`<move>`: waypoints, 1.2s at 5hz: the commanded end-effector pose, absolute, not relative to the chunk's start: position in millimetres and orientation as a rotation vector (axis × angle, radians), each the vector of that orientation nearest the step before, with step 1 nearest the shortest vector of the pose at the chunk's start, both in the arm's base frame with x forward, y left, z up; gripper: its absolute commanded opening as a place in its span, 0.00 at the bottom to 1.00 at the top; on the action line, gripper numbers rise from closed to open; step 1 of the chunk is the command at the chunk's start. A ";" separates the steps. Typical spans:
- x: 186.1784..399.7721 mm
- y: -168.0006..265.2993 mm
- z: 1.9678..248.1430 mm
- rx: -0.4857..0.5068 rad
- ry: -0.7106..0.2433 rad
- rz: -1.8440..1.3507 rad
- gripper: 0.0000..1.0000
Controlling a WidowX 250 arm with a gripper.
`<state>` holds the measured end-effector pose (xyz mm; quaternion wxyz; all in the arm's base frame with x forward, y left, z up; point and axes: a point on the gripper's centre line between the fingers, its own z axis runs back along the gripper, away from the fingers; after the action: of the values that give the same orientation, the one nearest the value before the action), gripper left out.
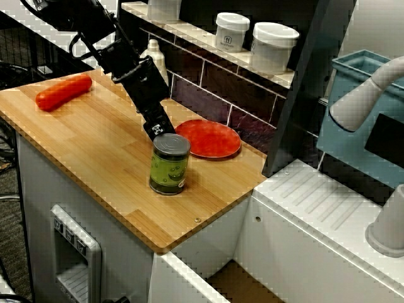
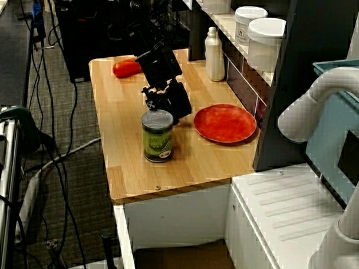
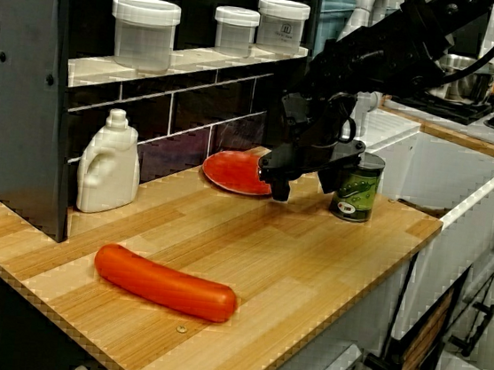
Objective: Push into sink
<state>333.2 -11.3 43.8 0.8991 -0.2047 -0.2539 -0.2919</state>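
Note:
A green-labelled tin can (image 1: pixel 170 165) (image 2: pixel 157 138) (image 3: pixel 356 190) stands upright on the wooden counter (image 1: pixel 95 145), near the edge that faces the sink. My black gripper (image 1: pixel 158 130) (image 2: pixel 166 104) (image 3: pixel 305 183) is right behind the can, on the side away from the sink, with its tip low near the counter. The side view shows its fingers (image 3: pixel 278 187) spread, with nothing between them. The sink (image 1: pixel 237 285) (image 2: pixel 181 261) (image 3: pixel 468 201) lies just beyond the counter's end. It has white walls and a tan floor, and only part of it shows.
A red plate (image 1: pixel 209 137) lies beside the can towards the tiled back wall. A red sausage-shaped toy (image 1: pixel 63 92) and a white bottle (image 1: pixel 156 57) are at the counter's far end. White jars (image 1: pixel 273 45) stand on the shelf. A white drainboard (image 1: pixel 322 202), a grey faucet (image 1: pixel 372 88) and a teal bin (image 1: pixel 360 76) are beside the sink.

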 end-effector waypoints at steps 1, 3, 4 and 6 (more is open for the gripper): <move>333.2 -11.3 43.8 -0.424 -0.526 -0.604 1.00; 329.6 -0.3 46.9 -0.417 -0.528 -0.586 1.00; 329.0 4.9 50.9 -0.408 -0.533 -0.578 1.00; 330.9 9.3 76.8 -0.377 -0.520 -0.683 1.00</move>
<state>323.7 7.2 54.0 0.9001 -0.2037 -0.2217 -0.3148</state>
